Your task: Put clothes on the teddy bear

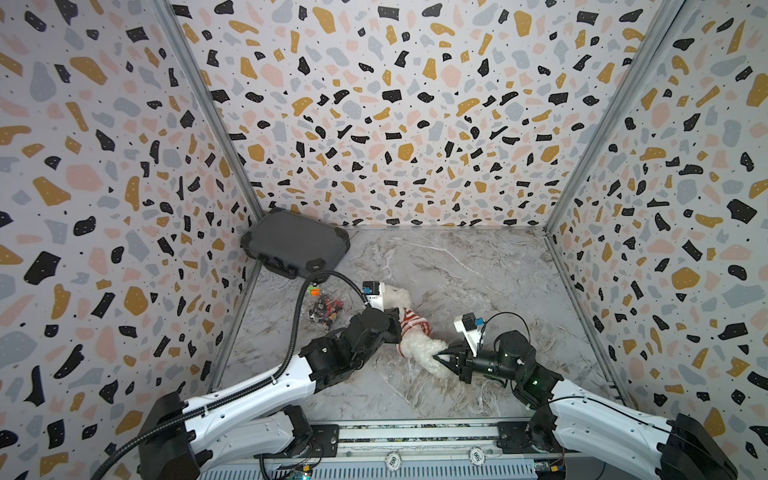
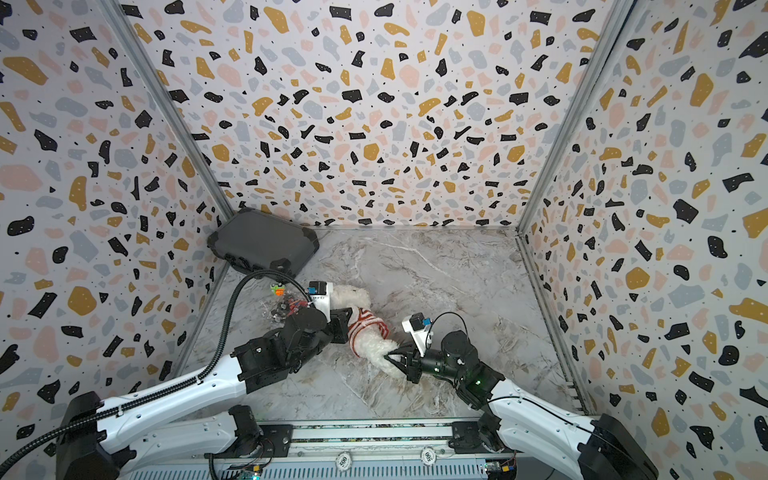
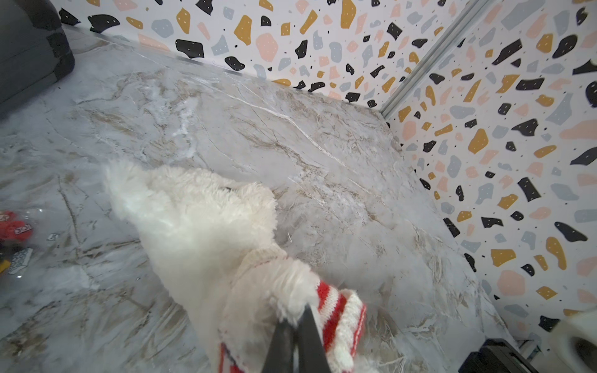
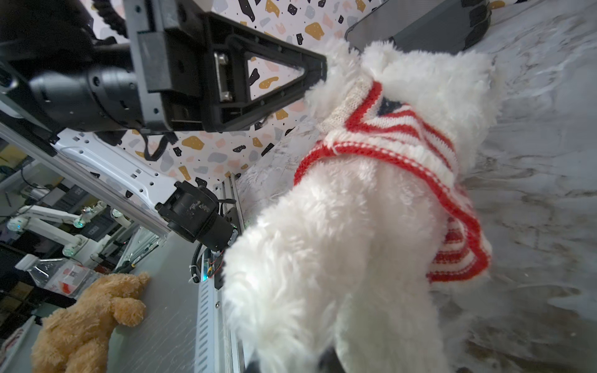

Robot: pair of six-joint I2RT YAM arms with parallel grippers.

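The fluffy white teddy bear [image 1: 419,347] is held up above the marble tabletop in both top views, head toward the back left. A red-and-white striped sweater [image 1: 415,322] sits around its chest, its hem bunched high on the body [image 4: 403,135]. My left gripper [image 3: 298,321] is shut, with white fur of the bear's arm pinched at its tips right beside a striped sleeve [image 3: 339,310]. My right gripper [image 1: 437,357] is shut on the bear's leg. In the right wrist view the leg's fur [image 4: 323,274] hides most of the right gripper [image 4: 290,363].
A dark grey case [image 1: 295,247] leans in the back left corner. A clear bag of small coloured parts [image 1: 326,309] and a small orange-green toy [image 1: 314,289] lie left of the bear. Patterned walls close three sides. A brown plush bear [image 4: 87,323] lies outside the enclosure.
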